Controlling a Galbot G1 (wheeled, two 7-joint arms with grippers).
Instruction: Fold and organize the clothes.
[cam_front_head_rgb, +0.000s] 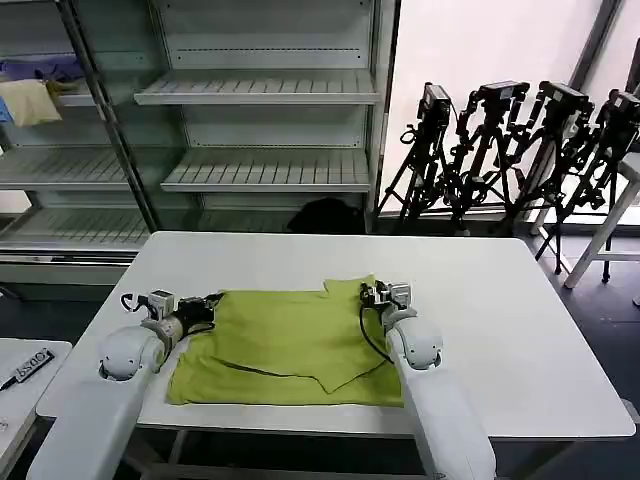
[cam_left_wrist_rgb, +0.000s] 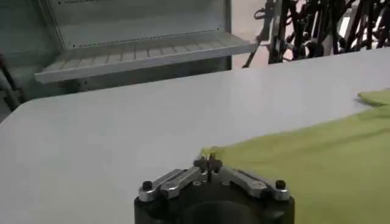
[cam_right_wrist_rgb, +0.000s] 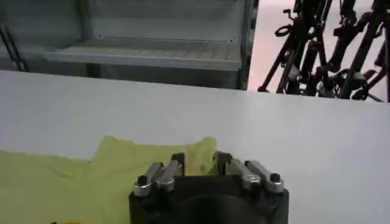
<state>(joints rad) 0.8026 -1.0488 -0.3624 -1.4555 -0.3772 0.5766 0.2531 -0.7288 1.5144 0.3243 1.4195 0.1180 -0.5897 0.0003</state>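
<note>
The clothes are one lime yellow-green T-shirt (cam_front_head_rgb: 290, 340) lying partly folded on the white table (cam_front_head_rgb: 500, 300), with a flap turned over its front half. My left gripper (cam_front_head_rgb: 213, 300) rests at the shirt's far left corner. In the left wrist view this gripper (cam_left_wrist_rgb: 208, 161) is shut, pinching the very tip of the cloth (cam_left_wrist_rgb: 317, 158). At the shirt's far right corner sits my right gripper (cam_front_head_rgb: 368, 293). In the right wrist view its jaws (cam_right_wrist_rgb: 200, 161) stand open with a raised fold of the shirt (cam_right_wrist_rgb: 73, 182) between the fingers.
Empty metal shelves (cam_front_head_rgb: 260, 90) stand behind the table. A pale yellow cloth (cam_front_head_rgb: 30, 100) and a blue-purple cloth (cam_front_head_rgb: 40, 68) lie on a shelf at the far left. Camera tripods (cam_front_head_rgb: 510, 140) cluster at the back right. The table's right half is bare.
</note>
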